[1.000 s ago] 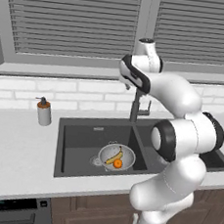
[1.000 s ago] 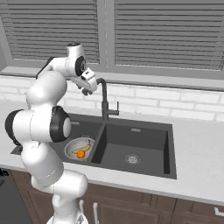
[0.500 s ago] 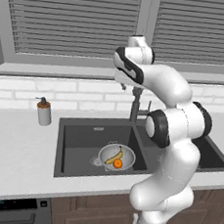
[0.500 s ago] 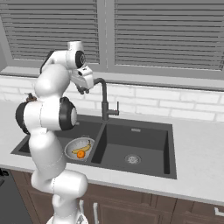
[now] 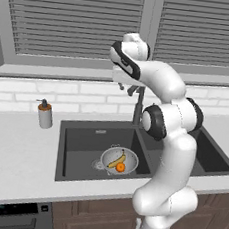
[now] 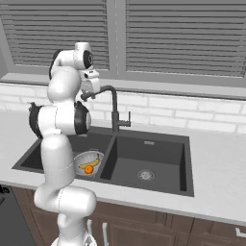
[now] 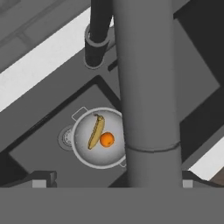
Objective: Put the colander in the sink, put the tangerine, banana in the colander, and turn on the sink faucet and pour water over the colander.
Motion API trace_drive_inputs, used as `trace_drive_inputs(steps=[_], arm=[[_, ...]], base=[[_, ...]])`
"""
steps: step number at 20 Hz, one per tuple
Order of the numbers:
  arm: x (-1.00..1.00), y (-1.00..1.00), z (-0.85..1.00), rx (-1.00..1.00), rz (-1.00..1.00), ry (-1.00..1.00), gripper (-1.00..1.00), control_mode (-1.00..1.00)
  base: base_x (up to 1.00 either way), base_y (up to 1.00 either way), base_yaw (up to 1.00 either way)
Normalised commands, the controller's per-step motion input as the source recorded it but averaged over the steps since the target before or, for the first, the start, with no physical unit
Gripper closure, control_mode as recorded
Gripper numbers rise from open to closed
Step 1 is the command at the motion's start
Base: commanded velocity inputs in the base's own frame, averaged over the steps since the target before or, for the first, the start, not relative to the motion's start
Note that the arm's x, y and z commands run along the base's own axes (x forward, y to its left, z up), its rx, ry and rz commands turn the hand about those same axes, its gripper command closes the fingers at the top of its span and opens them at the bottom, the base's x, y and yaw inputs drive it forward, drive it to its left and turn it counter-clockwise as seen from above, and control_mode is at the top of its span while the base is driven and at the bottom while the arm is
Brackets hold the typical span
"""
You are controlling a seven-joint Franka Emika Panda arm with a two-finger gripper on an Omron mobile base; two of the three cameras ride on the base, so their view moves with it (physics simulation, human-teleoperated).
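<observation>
No writing is legible. The gripper (image 5: 131,89), wide open and empty, straddles the faucet (image 7: 148,87), which hides part of the colander (image 7: 98,138) holding banana (image 7: 96,131) and tangerine (image 7: 106,139).

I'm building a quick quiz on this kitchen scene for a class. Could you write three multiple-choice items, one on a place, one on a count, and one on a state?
1. Where does the colander sit?
A. On the counter beside the soap pump
B. In the sink's left basin
C. On the windowsill

2. How many fruits lie in the colander?
A. One
B. Two
C. Four

3. How is the gripper?
A. Open, up at the sink faucet's spout
B. Shut on the banana
C. Shut on the colander's handle

Answers: 1 B, the left base view shows it in the left basin. 2 B, the banana and the tangerine. 3 A, its jaws stand apart at the spout, holding nothing.
</observation>
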Motion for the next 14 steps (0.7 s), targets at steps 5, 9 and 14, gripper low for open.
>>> trace_drive_inputs(steps=[5,9,14], arm=[[0.46,0.00,-0.07,0.00,0.00,0.00,-1.00,-1.00],[0.40,0.00,-0.06,0.00,0.00,0.00,-1.00,-1.00],[0.43,0.00,-0.02,0.00,0.00,-0.01,-1.00,-1.00]], base=[[0.00,0.00,0.00],[0.00,0.00,0.00],[0.00,0.00,0.00]])
